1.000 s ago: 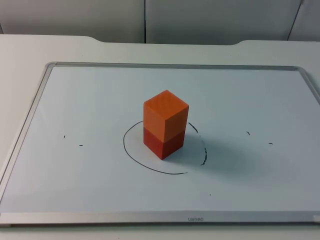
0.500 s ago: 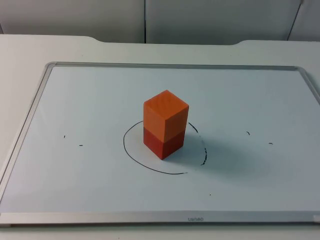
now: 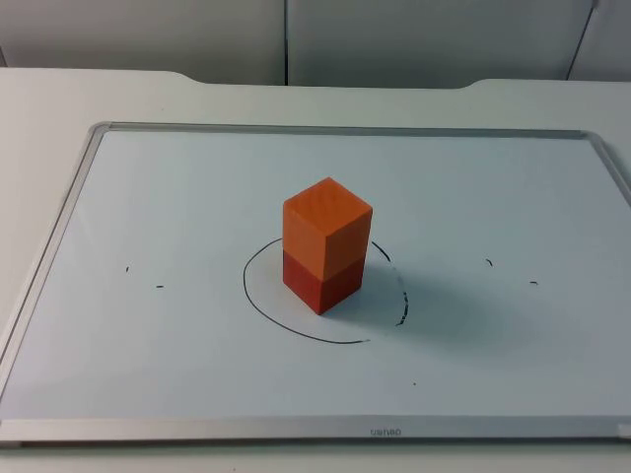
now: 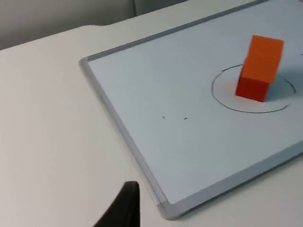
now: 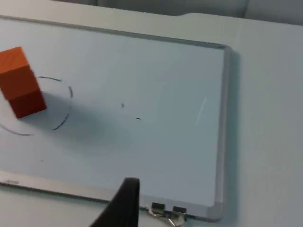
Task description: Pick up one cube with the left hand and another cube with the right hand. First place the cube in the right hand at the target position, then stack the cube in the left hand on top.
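An orange cube [image 3: 327,229] sat squarely on a red cube [image 3: 322,281] inside the drawn circle [image 3: 258,305] at the whiteboard's [image 3: 177,197] middle, unchanged over the last second. The stack looked finished. Both arms waited off the board; finger state could not be told.

Place: my lab bench or test station.
Evidence: a framed whiteboard [image 3: 296,177] lies flat on my white table [image 3: 59,99].
Behind whiteboard: the grey partition wall [image 3: 148,30].
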